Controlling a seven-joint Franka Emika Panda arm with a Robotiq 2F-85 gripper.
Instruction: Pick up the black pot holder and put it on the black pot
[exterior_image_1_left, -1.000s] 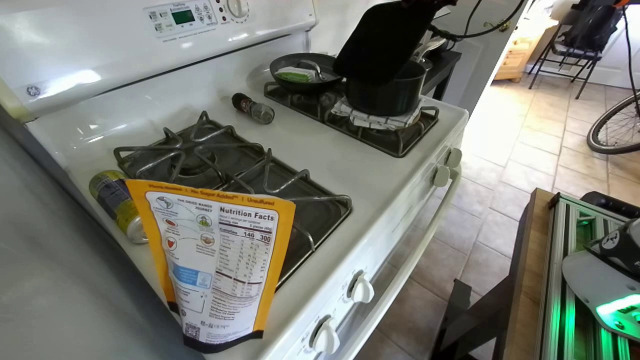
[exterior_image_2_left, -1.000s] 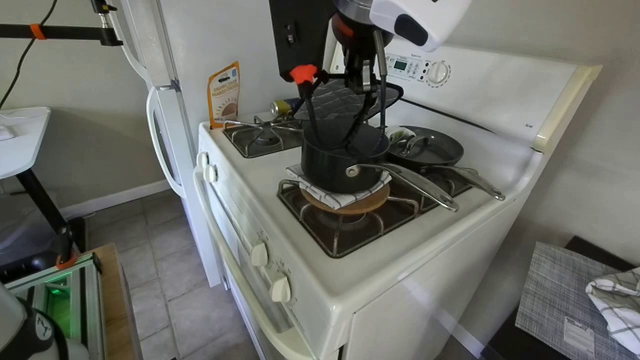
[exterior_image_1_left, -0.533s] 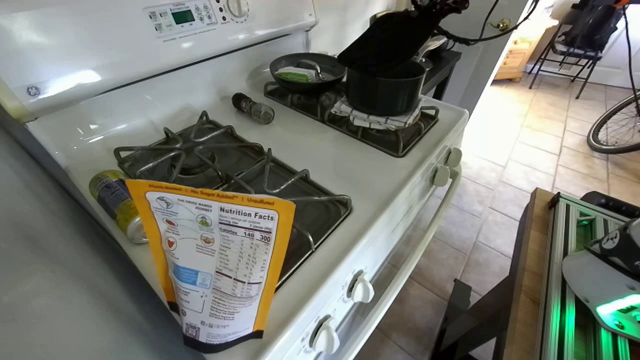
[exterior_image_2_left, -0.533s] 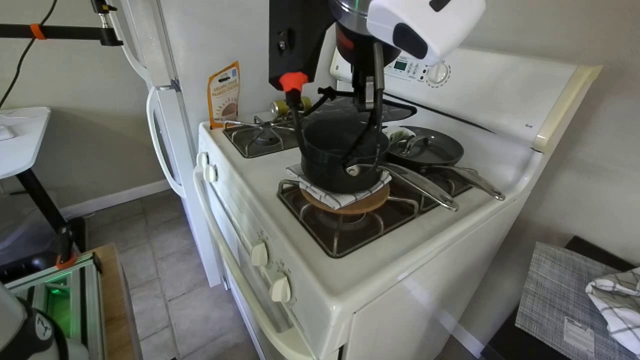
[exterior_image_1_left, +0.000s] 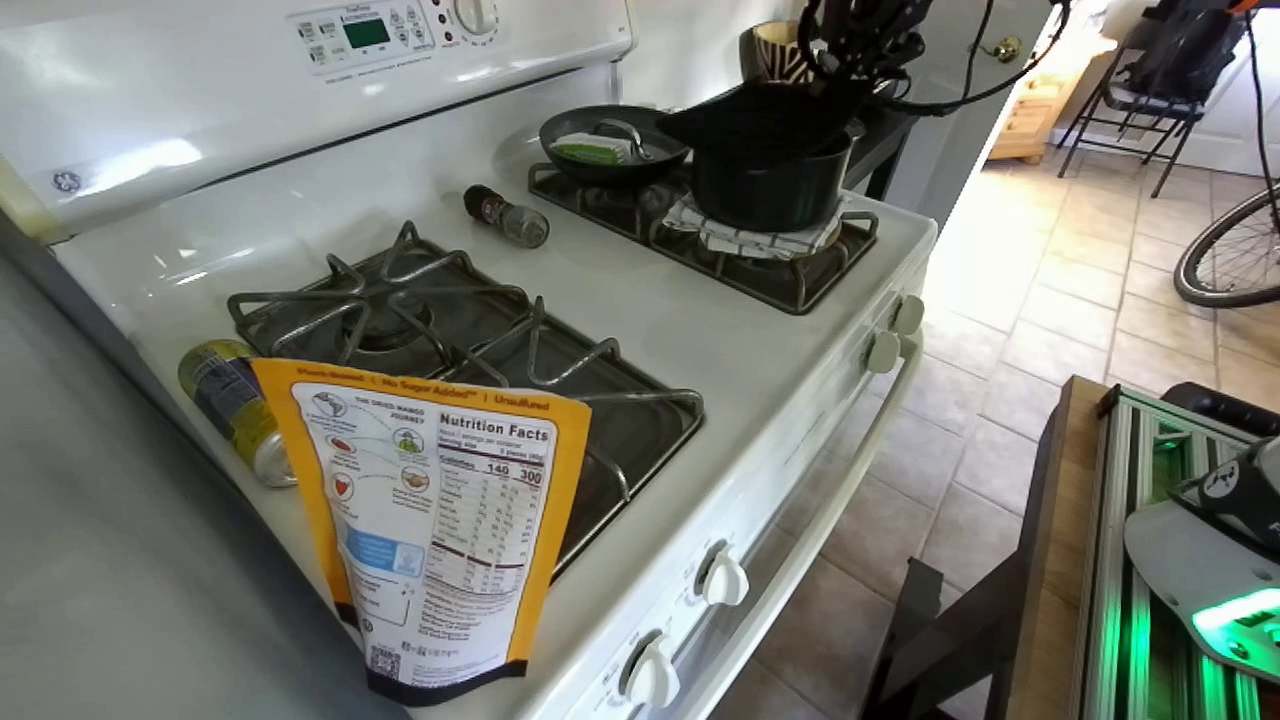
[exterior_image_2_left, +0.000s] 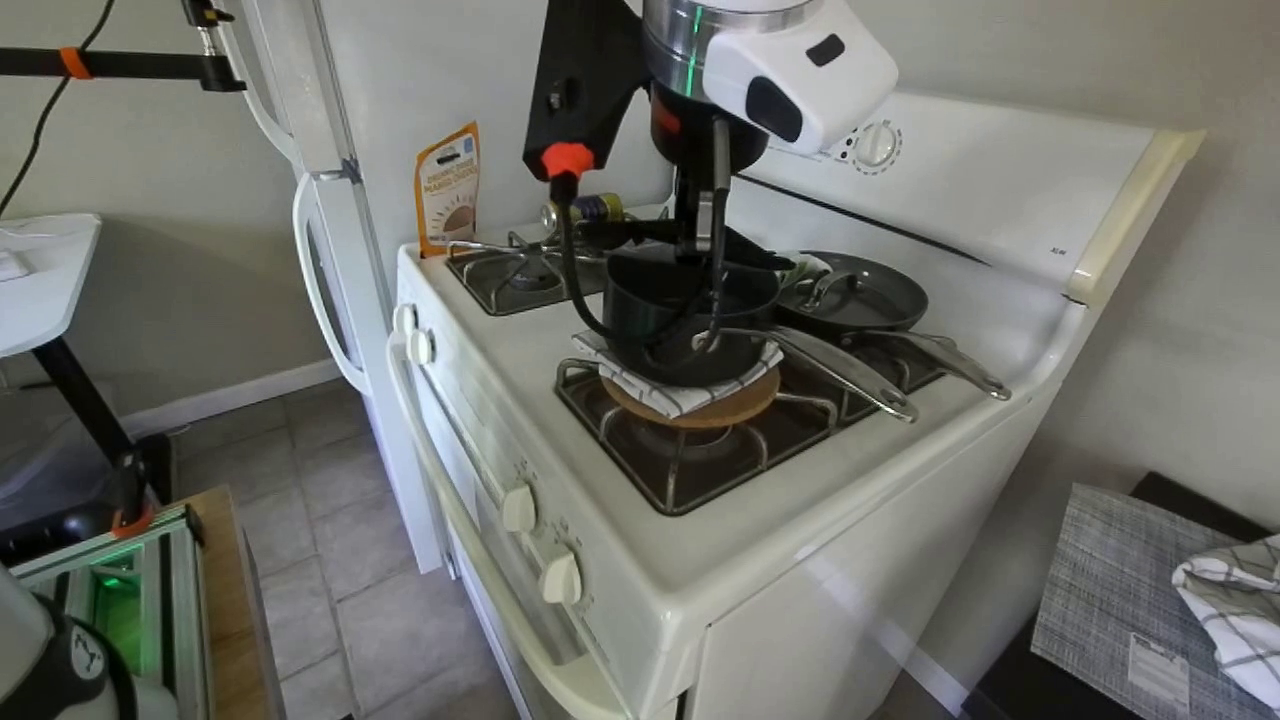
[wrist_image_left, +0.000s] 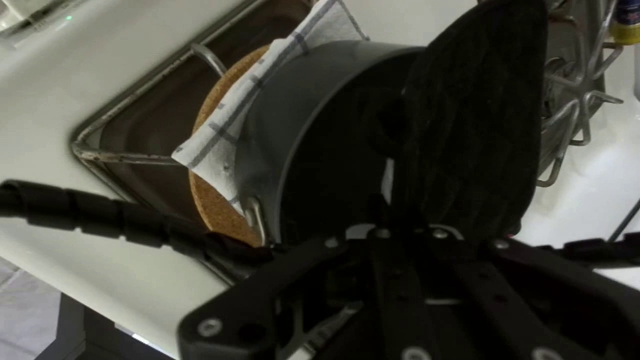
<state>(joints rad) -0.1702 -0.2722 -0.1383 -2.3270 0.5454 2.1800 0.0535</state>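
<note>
The black pot holder (exterior_image_1_left: 740, 118) hangs from my gripper (exterior_image_1_left: 845, 88) over the black pot (exterior_image_1_left: 768, 195), nearly flat, its far side reaching past the rim. In an exterior view the pot holder (exterior_image_2_left: 752, 250) shows edge-on at the back of the pot (exterior_image_2_left: 680, 368), behind the gripper (exterior_image_2_left: 695, 245). In the wrist view the pot holder (wrist_image_left: 475, 125) covers the right part of the pot's (wrist_image_left: 280, 120) opening, and the rest of the opening shows. My gripper (wrist_image_left: 395, 212) is shut on its near edge; the fingertips are dark and hard to make out.
The pot stands on a checked cloth (exterior_image_2_left: 680, 400) and a cork trivet (exterior_image_2_left: 735, 405), its handle (exterior_image_2_left: 840, 370) pointing out. A frying pan (exterior_image_2_left: 890, 290) is beside it. A shaker (exterior_image_1_left: 508, 217), can (exterior_image_1_left: 235, 410) and mango bag (exterior_image_1_left: 430, 530) are farther along the stove.
The gripper has lowered with the pot holder. The pot holder has gone from steeply hanging to nearly flat above the pot's rim. The pot has not moved.
</note>
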